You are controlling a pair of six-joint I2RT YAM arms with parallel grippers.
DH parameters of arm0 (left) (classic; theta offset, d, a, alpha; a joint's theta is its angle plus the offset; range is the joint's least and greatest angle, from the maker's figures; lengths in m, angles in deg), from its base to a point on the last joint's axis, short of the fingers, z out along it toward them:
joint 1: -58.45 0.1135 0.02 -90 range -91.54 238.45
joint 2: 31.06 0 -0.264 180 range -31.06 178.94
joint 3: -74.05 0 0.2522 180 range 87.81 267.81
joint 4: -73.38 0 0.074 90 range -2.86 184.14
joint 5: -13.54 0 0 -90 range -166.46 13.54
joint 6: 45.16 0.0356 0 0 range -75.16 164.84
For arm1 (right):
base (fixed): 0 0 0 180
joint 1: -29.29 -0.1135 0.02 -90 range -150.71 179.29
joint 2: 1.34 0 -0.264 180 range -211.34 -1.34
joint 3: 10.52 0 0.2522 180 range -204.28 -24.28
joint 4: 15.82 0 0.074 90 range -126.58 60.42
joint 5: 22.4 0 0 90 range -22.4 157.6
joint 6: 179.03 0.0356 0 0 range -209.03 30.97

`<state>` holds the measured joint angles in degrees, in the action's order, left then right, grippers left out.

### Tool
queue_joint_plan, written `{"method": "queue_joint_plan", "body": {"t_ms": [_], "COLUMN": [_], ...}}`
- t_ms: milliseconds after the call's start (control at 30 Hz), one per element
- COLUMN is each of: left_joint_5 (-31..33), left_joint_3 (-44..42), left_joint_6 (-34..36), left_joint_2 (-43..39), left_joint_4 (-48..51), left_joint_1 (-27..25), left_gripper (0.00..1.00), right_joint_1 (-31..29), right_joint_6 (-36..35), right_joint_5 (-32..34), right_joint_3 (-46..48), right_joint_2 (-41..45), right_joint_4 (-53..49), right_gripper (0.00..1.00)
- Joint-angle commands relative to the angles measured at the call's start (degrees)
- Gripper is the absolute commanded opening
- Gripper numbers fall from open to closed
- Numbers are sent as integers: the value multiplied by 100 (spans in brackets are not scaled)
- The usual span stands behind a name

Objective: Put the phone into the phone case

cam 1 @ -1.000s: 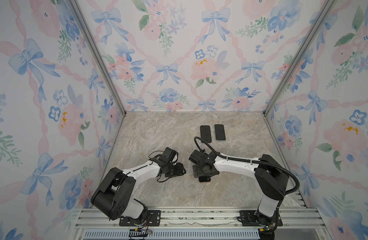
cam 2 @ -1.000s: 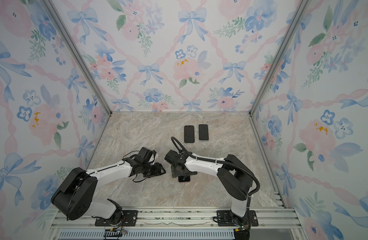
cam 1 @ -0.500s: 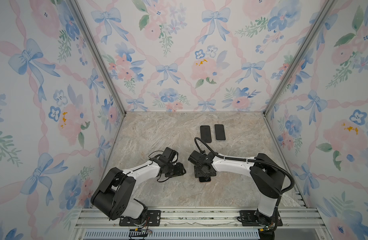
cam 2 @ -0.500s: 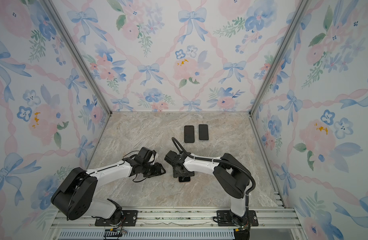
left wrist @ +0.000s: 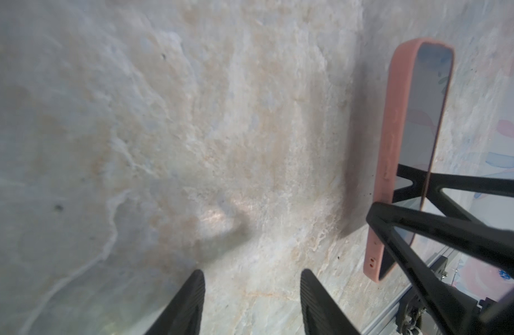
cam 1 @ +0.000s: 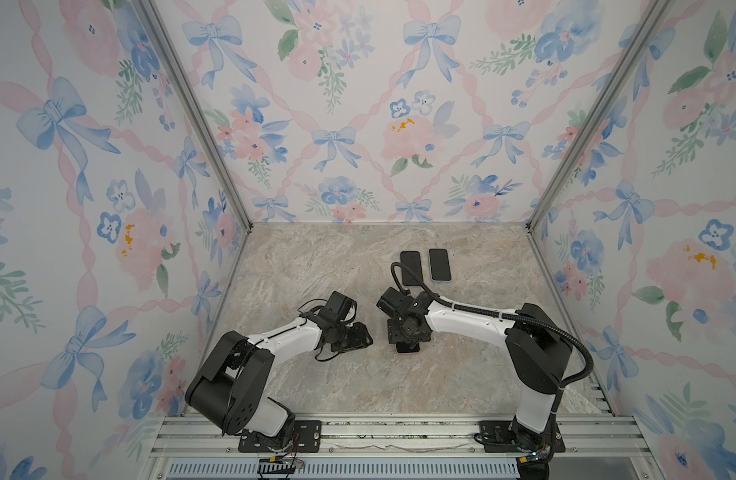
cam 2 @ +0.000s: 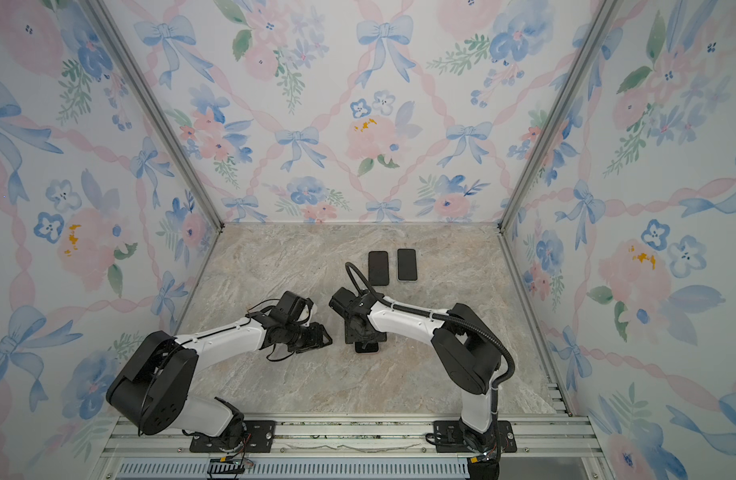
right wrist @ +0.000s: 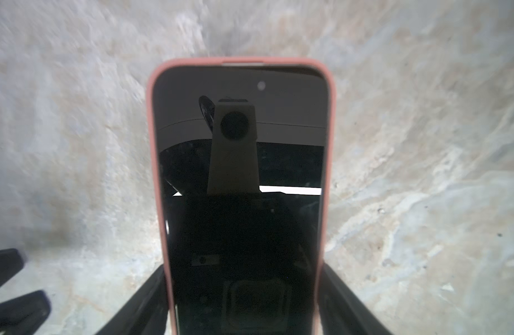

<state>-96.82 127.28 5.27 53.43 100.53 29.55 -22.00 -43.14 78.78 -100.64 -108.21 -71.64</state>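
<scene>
The right gripper [right wrist: 243, 268] drew its jaws in from wide open against the sides of the phone case [right wrist: 155, 174]. Its elbow [cam 1: 536, 336] swung slightly inward.

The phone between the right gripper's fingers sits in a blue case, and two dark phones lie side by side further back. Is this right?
Only the colour is wrong: the case is pink, not blue; the right wrist view shows it.

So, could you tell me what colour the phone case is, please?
The phone case is plain salmon pink; it shows best in the right wrist view.
</scene>
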Motion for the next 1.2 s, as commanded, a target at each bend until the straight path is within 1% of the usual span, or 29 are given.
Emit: {"method": "queue_joint_plan", "body": {"t_ms": [0, 100, 267, 467, 667, 867, 967, 1167], "left_joint_5": [-5, -75, -151, -196, -181, -194, -196, -214], "left_joint_3": [457, 800, 1407, 2231, 3059, 3395, 3419, 3297], "left_joint_6": [81, 114, 173, 355, 509, 576, 601, 620], "left_joint_2": [221, 521, 969, 1631, 2219, 2477, 2527, 2494], "left_joint_4": [32, 34, 50, 456, 832, 1005, 1052, 1052], "left_joint_1": [101, 206, 386, 683, 906, 1064, 1114, 1122], "left_gripper": [55, 54, 54, 53, 53, 53, 53, 52], "right_joint_1": [328, 559, 958, 1381, 1542, 1603, 1639, 1675], "right_joint_6": [-326, -558, -963, -1248, -1345, -1364, -1275, -1060], "right_joint_5": [273, 338, 316, -94, -387, -434, -420, -432], "right_joint_3": [-564, -1062, -2161, -3285, -4738, -6143, -6355, -6274], "right_joint_2": [-47, -232, -826, -1652, -2653, -3638, -3861, -3983], "right_joint_4": [-273, -355, -581, -547, -844, -1345, -1343, -1059], "right_gripper": [69, 69, 70, 69, 69, 68, 67, 65]}}
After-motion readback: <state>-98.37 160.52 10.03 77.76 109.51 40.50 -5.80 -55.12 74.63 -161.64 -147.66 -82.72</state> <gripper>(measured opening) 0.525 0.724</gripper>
